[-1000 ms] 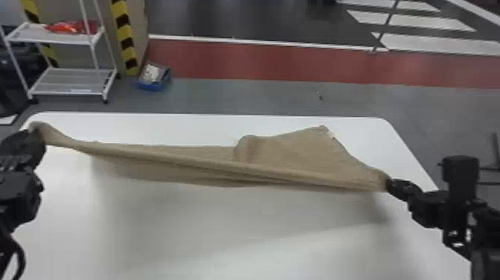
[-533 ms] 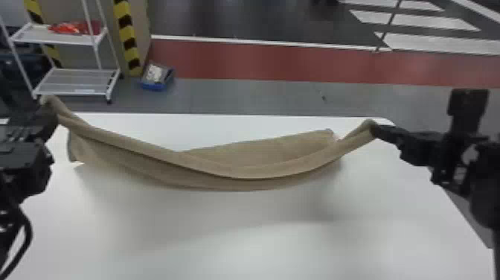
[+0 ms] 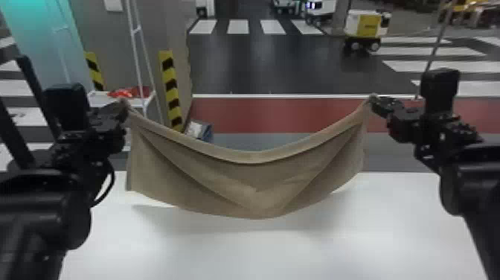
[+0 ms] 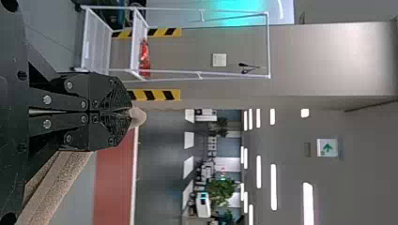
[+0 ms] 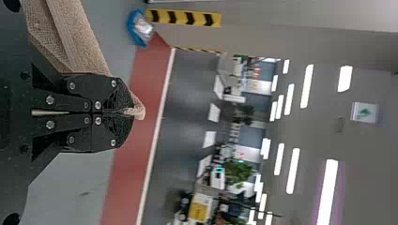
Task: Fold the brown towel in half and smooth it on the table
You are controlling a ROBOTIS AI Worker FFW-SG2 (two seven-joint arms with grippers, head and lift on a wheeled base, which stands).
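Above the far stretch of white table (image 3: 238, 253), the brown towel (image 3: 242, 175) hangs in a wide sag, its lower edge seemingly clear of the surface. At its upper corners, the left gripper (image 4: 129, 111) and right gripper (image 5: 131, 111) each have their fingers clenched on cloth. So the pick-up looks done; laying it down folded in half and smoothing it are, I judge, both left (a doubled layer may be there already, but I cannot tell). Compared with the earlier frames, both grippers and towel are raised, and the head view takes in more beyond, including a wheeled cart (image 3: 362, 28).
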